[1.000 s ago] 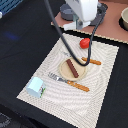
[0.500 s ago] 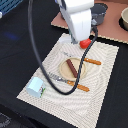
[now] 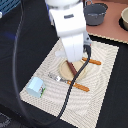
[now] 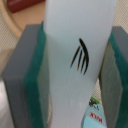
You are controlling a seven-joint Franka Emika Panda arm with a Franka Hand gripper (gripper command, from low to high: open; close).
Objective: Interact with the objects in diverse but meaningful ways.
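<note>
In the wrist view my gripper [image 4: 75, 65] is shut on a white oblong piece [image 4: 75, 45] with a black mark, held between grey fingers with green pads [image 4: 37, 75]. In the exterior view the white arm hangs over the tan plate [image 3: 82, 74], and its hand [image 3: 74, 50] hides the fingertips. A dark brown sausage-like stick [image 3: 73, 68] lies across the plate, just below the hand. The small pale blue carton with green-blue print [image 3: 35, 87] stands on the mat's corner at the exterior view's left; its print shows in the wrist view [image 4: 93, 118]. The red tomato is hidden.
A striped placemat [image 3: 97, 100] lies under the plate. A wooden-handled fork [image 3: 65, 82] and a knife [image 3: 92, 61] flank the plate. A grey pot [image 3: 96, 13] and a tan bowl [image 3: 124, 17] stand at the back. A black cable [image 3: 22, 50] loops beside the mat.
The arm has moved from the back of the scene down over the plate. The red tomato, seen earlier on the mat, is now hidden behind the arm.
</note>
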